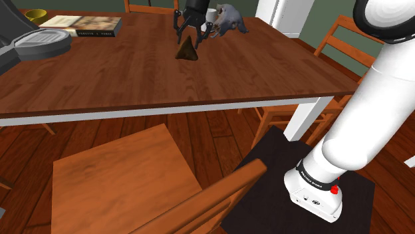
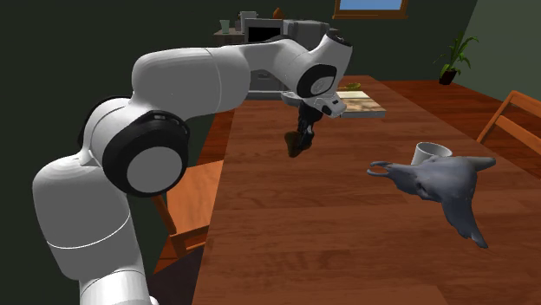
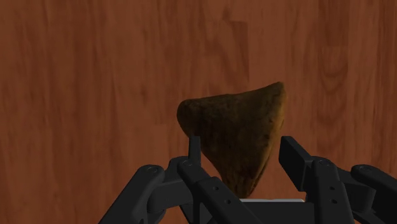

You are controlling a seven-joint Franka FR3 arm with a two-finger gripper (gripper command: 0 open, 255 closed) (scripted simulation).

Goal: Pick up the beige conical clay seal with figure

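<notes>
1. A book [image 1: 98, 26] lies flat at the far end of the wooden table [image 1: 133, 80]. In the shoulder view, a line of pale capital lettering runs along its dark spine. The letters are too small to read.
2. In the second exterior view the same book [image 2: 362, 105] shows its cover, where any print is too blurred to make out.
3. A black band [image 1: 318, 178] circles the base of the white arm, just above the dark stand [image 1: 266, 179]. It carries a short line of white lettering, which is also unreadable.
4. No word, number or brand can be read for certain.
</notes>
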